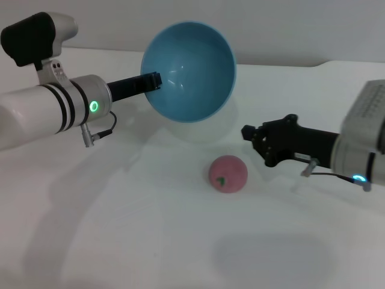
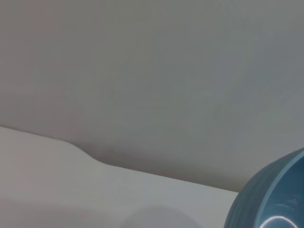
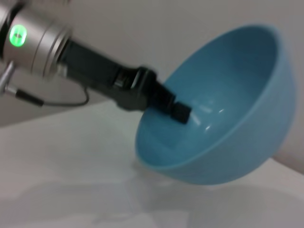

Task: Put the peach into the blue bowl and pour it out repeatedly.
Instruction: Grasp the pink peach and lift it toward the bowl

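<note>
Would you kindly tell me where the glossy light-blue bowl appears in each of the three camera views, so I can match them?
Head view: the glossy light-blue bowl is upper centre, tipped on its side, the left gripper clamping its rim.
Left wrist view: only a curved edge of the bowl shows, in the lower right corner.
Right wrist view: the bowl fills centre-right, the left gripper on its rim.
Shared landmark: the white tabletop.

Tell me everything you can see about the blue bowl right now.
The blue bowl is round, deep, glossy and light blue, plain inside, with faint ridges on its outer wall in the left wrist view. It is empty and tipped steeply on its side, its opening facing the head camera. The left gripper clamps its rim, one finger inside. Whether its lower edge touches the white table cannot be told. The peach lies on the table in front of it, apart from it.
</note>
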Controlling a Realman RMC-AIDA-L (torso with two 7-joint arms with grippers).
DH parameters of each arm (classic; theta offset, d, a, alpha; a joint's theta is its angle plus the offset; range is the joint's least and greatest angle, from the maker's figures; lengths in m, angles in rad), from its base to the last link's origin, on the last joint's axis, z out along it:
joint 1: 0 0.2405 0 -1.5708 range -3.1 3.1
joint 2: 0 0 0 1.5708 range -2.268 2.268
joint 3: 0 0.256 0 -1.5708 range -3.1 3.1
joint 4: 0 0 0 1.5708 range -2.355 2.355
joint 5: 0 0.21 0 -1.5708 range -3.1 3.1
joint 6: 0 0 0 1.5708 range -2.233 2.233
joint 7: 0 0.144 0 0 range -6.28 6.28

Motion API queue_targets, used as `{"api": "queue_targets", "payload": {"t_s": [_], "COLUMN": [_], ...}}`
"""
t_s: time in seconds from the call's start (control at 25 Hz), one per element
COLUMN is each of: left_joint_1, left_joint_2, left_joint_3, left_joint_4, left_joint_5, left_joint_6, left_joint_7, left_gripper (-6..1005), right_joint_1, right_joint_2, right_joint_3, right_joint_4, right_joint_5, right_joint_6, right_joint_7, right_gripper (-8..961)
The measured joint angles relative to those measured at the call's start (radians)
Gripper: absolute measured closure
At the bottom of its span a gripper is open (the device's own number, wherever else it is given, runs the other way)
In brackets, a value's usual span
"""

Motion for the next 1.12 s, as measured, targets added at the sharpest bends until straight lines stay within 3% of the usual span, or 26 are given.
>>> {"api": "queue_targets", "payload": {"t_s": [0.12,0.28,0.48,0.76,1.12], "left_joint_1": [-0.006,-0.011,-0.017,-0.017,-0.017], "left_joint_2": [0.001,0.002,0.002,0.002,0.002], "left_joint_3": [-0.006,-0.009,-0.009,-0.005,-0.003], "left_joint_4": [-0.001,-0.002,-0.002,-0.004,-0.004], "left_joint_5": [0.002,0.003,0.003,0.003,0.003], "left_joint_6": [0.013,0.013,0.020,0.024,0.028], "left_joint_7": [0.000,0.000,0.001,0.001,0.002], "left_gripper": [998,999,999,999,998], "right_joint_1": [-0.012,0.006,0.047,0.060,0.124], "right_joint_2": [-0.004,0.005,0.013,0.020,0.031], "right_joint_3": [0.010,0.003,-0.007,-0.040,-0.187], "right_joint_4": [-0.003,-0.005,0.001,0.011,0.099], "right_joint_5": [-0.028,-0.156,-0.251,-0.247,-0.149], "right_joint_6": [-0.013,-0.003,0.018,0.090,0.143], "right_joint_7": [-0.006,0.040,0.147,0.156,0.172], "right_gripper": [913,954,942,713,444]}}
